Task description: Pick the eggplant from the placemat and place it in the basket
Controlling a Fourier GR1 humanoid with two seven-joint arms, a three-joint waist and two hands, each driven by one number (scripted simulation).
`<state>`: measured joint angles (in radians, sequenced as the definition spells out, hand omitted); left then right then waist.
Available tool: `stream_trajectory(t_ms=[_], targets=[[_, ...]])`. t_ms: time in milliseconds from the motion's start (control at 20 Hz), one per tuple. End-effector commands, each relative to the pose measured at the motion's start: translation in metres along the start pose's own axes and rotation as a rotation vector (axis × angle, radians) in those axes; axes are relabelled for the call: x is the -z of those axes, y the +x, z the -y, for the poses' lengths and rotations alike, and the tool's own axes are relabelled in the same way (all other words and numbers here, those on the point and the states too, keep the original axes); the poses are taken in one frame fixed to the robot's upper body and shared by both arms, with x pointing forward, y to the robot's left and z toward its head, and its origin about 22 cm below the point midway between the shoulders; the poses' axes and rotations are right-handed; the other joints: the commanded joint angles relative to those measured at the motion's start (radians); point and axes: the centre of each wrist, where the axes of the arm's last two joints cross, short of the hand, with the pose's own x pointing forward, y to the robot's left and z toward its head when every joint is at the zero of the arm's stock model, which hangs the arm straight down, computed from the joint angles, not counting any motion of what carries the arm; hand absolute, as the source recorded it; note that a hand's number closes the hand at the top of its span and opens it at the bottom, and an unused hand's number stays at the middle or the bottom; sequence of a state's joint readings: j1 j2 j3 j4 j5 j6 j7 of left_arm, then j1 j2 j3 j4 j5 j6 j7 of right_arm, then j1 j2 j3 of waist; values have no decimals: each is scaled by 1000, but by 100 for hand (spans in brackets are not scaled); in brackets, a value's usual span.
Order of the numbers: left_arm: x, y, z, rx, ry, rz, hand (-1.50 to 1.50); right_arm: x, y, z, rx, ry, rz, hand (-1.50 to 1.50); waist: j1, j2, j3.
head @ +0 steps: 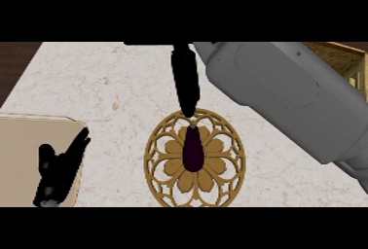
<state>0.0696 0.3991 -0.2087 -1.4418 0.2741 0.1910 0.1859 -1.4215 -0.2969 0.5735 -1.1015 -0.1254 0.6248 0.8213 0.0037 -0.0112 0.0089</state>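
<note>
While the eggplant (192, 150) lies lengthwise at the centre of the placemat (159, 160), neither hand holds it. It is dark purple, its narrow stem end pointing to the far side of the table (108, 82), its rounded end toward the near side. The placemat is a round, golden openwork disc with a flower pattern, resting on the pale marbled table a little right of the view's middle.

Right hand (185, 78) — entering from the upper right on a large grey forearm (287, 92) — shows as a long black shape stretched down toward the placemat's far rim; its fingers (188, 104) look straight and together, their tips just at the eggplant's stem end, and contact cannot be told. Nothing is gripped.

Left hand (59, 168) — at the lower left, fingers straight and spread upward, relaxed and holding nothing — rests over a tan, flat-looking object (36, 133) with a pale rim at the left edge; whether that is the basket cannot be told.
</note>
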Motion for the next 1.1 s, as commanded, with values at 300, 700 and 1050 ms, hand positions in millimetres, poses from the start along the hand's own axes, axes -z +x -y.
stream_trajectory(t_ms=[300, 700, 1050], targets=[[-3, -25, 13, -28, -4, -123, 0, -11, 8, 23, -114, 164, -52, -150, -11, 6, -10], [-10, -31, 4, -25, 8, -133, 0, 5, -19, -19, -5, 165, -31, -150, -13, 6, -9], [1, -19, -7, -7, -6, -127, 0, 27, -19, -76, 21, 134, -10, -150, -9, 11, -9]])
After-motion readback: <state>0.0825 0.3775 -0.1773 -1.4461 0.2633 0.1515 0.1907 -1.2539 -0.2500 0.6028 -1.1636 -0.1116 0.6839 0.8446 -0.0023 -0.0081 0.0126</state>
